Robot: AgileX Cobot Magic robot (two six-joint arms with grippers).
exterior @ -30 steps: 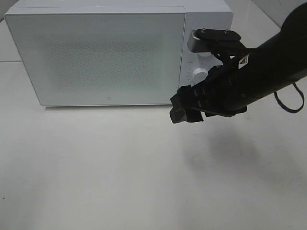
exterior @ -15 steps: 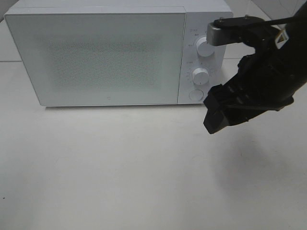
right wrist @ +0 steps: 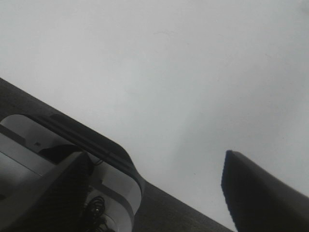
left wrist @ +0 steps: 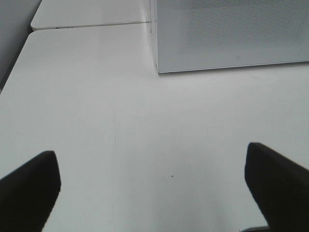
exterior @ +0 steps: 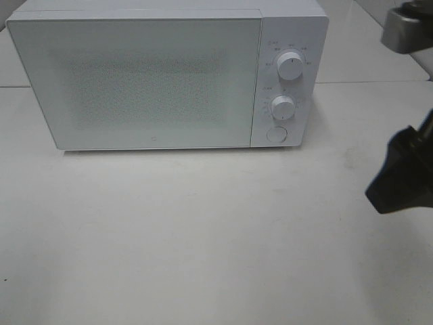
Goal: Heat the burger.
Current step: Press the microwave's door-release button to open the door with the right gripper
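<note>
Two knobs point(exterior: 291, 66) on microwave point(exterior: 149, 81): high camera only.

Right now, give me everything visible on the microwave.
The microwave is a white, plastic-looking box standing upright at the back of the white table. Its door is shut, with a dotted grey window hiding the inside. The right panel has an upper knob, a lower knob and a round button. Nothing but the table touches it.

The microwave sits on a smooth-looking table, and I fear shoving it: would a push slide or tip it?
The microwave looks wide, boxy and low, so tipping seems unlikely. The table looks smooth, so a firm push might slide it, though it is probably heavy.
</note>
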